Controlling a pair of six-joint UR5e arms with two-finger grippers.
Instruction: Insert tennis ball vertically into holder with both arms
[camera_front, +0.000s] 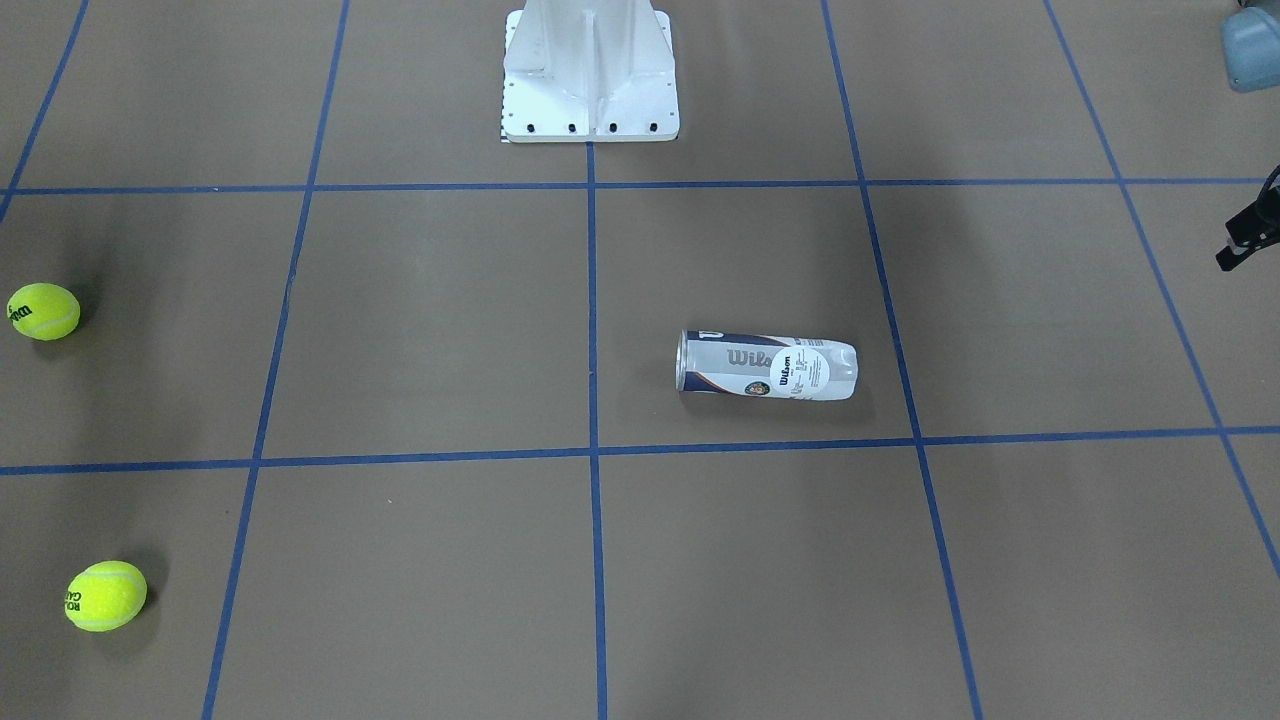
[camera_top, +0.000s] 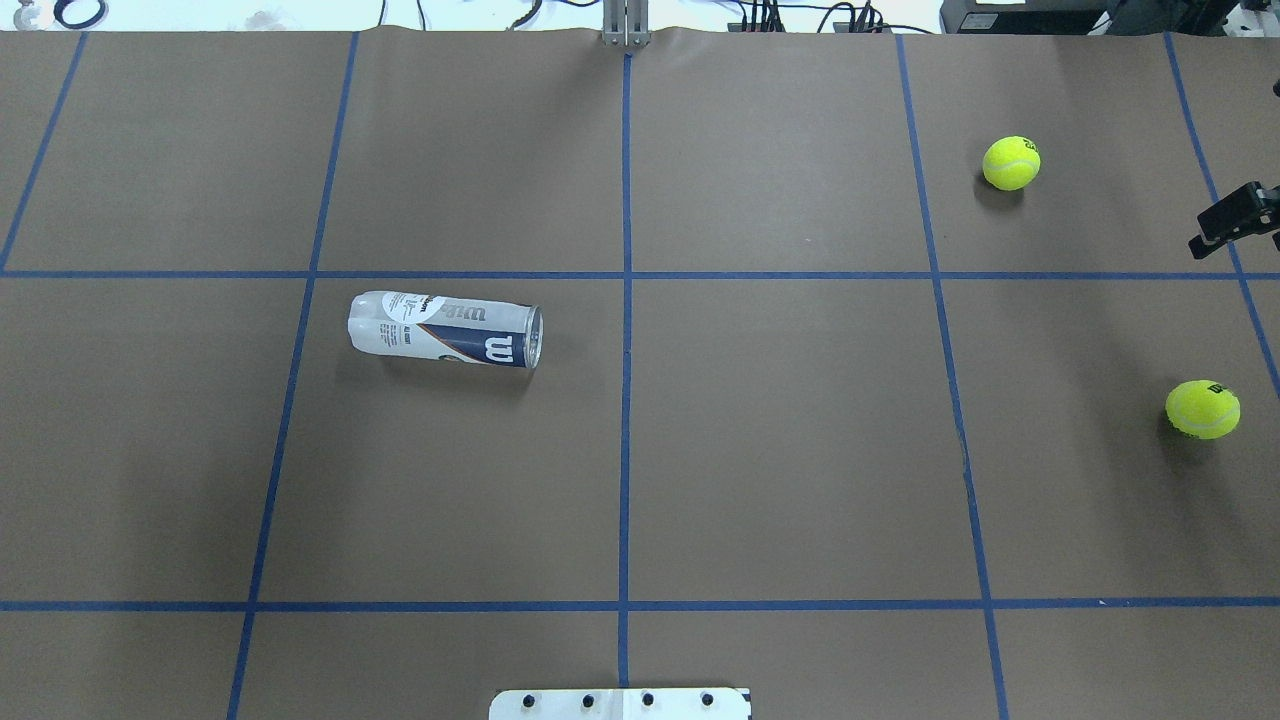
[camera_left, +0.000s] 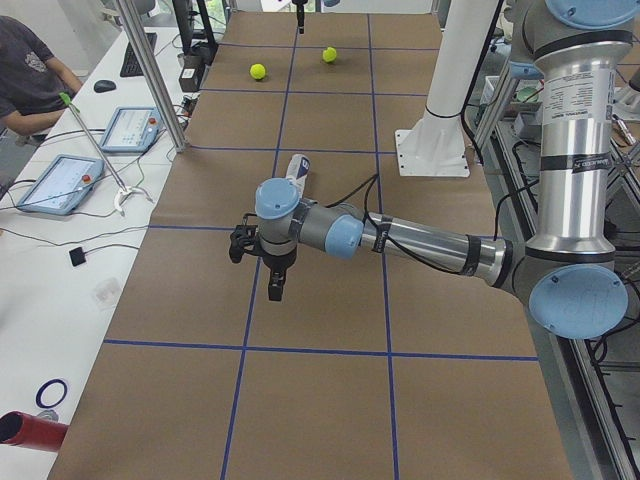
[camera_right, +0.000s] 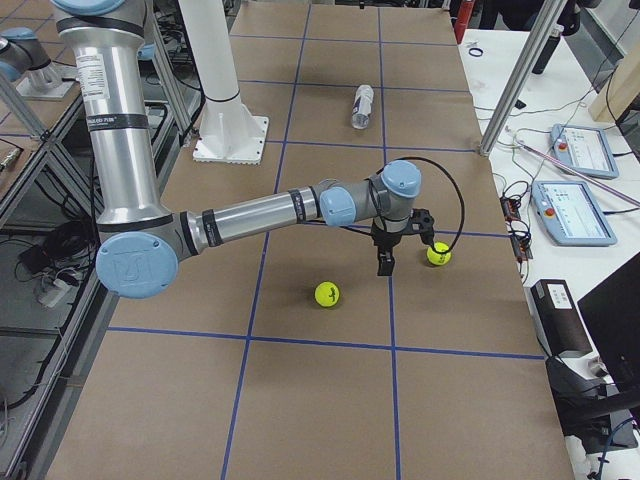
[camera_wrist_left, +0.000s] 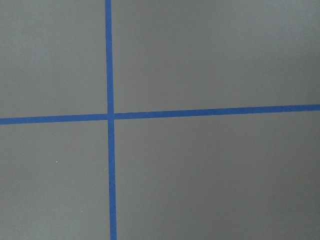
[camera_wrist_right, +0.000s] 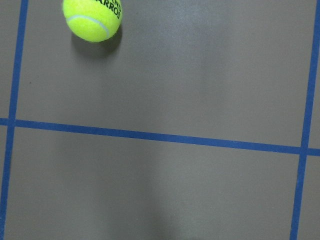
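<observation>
1. Brown table cover (camera_top: 800, 450), crossed by blue tape lines (camera_top: 625, 400).
2. White side bench (camera_left: 60, 300) carrying a tablet (camera_left: 135, 128) and a second tablet (camera_left: 55, 183) (each with a red button).
3. Person in a dark shirt (camera_left: 30, 75) at that bench.
4. Red cylinder (camera_left: 25, 430) near a blue ring (camera_left: 50, 392).

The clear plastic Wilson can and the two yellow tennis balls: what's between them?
In the overhead view, only bare brown table covering and blue tape lines lie between the clear plastic Wilson can and the yellow tennis balls.

The holder (camera_top: 445, 330) lies on its side on the table (camera_top: 780, 450), left of centre. One tennis ball (camera_top: 1011, 163) sits toward the far right corner. A second ball (camera_top: 1202, 409) lies by the right edge, midway.
</observation>
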